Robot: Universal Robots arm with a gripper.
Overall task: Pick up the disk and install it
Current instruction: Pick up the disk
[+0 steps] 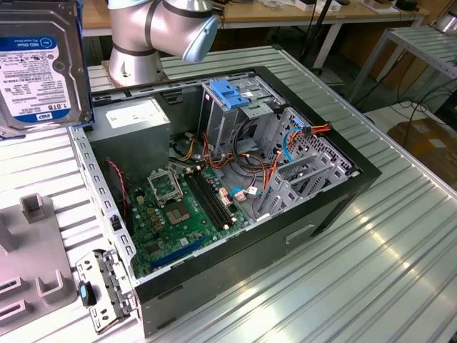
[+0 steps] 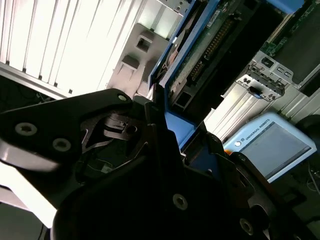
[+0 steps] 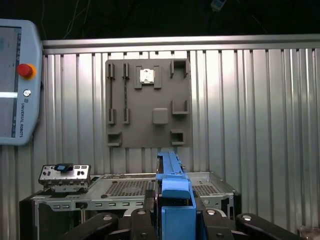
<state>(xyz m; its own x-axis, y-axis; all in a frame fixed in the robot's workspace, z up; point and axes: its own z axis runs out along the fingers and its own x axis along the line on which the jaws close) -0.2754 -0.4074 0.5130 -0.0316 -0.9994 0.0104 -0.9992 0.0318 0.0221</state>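
**Tool.** The tool (image 3: 175, 212) is closed on the disk. In the first wrist view its black fingers (image 3: 148, 212) press against both sides of the disk's blue rail (image 3: 172, 185). In the second wrist view the tool body (image 2: 150, 190) grips the same blue-railed edge, and the disk's circuit-board face (image 2: 215, 45) extends away from it.

**Disk.** The disk (image 1: 43, 64) is in the upper left of the exterior view. It is held above the bench (image 1: 357, 286), slightly tilted, with its white and blue label facing the camera. It is outside the open case (image 1: 343, 186), beyond the case wall on the exterior view's left.

**Case.** The case lies on its side at the centre of the exterior view. The cage (image 1: 232, 96), with its blue top, stands upright at the far end of the case. The motherboard (image 1: 178, 207) is exposed in the near half.

**Surroundings.**
- A grey fixture plate (image 1: 28, 286) lies on the bench at the lower left of the exterior view.
- A small metal bracket (image 1: 107, 286) lies just beside the plate, near the case corner.
- A pendant (image 3: 15, 80) lies on the bench near the plate.
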